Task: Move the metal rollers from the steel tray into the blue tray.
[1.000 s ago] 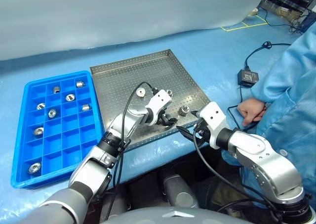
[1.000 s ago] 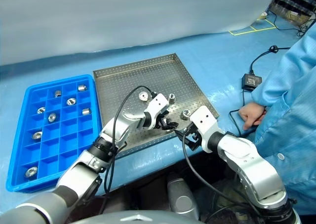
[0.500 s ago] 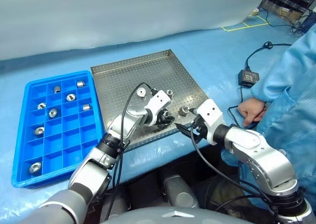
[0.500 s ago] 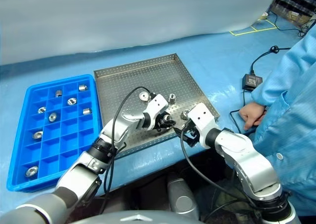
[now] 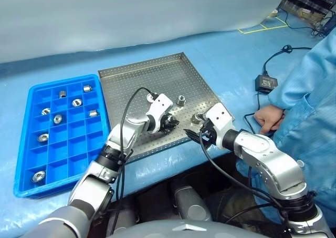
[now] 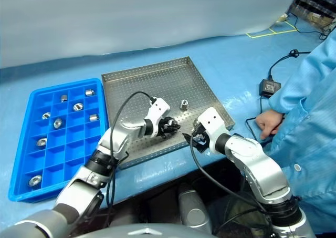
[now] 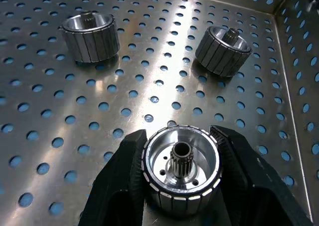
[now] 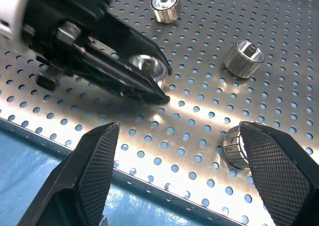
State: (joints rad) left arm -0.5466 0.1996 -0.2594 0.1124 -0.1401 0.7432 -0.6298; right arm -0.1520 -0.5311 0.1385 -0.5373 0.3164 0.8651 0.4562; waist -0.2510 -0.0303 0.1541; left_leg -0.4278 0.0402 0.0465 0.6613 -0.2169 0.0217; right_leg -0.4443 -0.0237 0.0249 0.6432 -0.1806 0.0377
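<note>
My left gripper (image 5: 171, 123) is shut on a metal roller (image 7: 180, 166), a ribbed silver cylinder with a toothed centre hub, held low over the steel tray (image 5: 137, 76) near its front edge. Two more rollers (image 7: 89, 30) (image 7: 223, 44) lie on the perforated floor beyond it. My right gripper (image 8: 178, 131) stands open at the tray's front right corner, pointing at the left gripper, with one roller (image 8: 237, 145) close to its finger. The blue tray (image 5: 27, 149) lies to the left and has several rollers (image 5: 38, 176) in its compartments.
A person in a blue coat stands at the right, with a hand (image 5: 268, 120) resting on the table near the steel tray's right side. A black power adapter (image 5: 265, 82) and its cable lie behind the hand. Blue sheeting covers the table.
My left gripper has shut on a roller and drawn it to the left. My right gripper stays open and has edged slightly to the left.
</note>
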